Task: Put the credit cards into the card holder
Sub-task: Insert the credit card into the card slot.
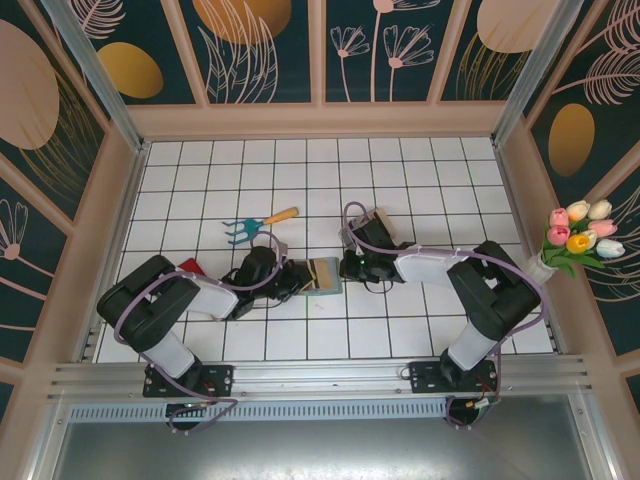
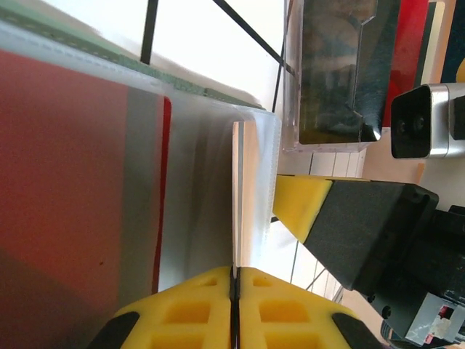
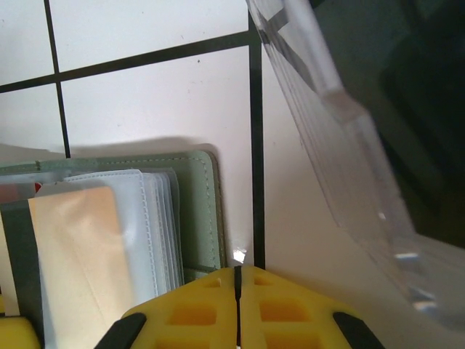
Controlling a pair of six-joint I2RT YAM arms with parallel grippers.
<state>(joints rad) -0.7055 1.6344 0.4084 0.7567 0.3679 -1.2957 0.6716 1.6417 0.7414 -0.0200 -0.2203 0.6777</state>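
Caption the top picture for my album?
Left gripper and right gripper meet at the card holder on the tiled table.

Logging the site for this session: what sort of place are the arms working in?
Probably a staged robot test cell: a white gridded tabletop boxed in by floral wall panels, an aluminium rail along the near edge, and a tulip bouquet that looks like set dressing.

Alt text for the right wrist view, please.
Shut yellow fingers at the bottom edge, beside an open green card holder whose clear sleeves show a cream card. A clear case slants across the upper right, above white tiles.
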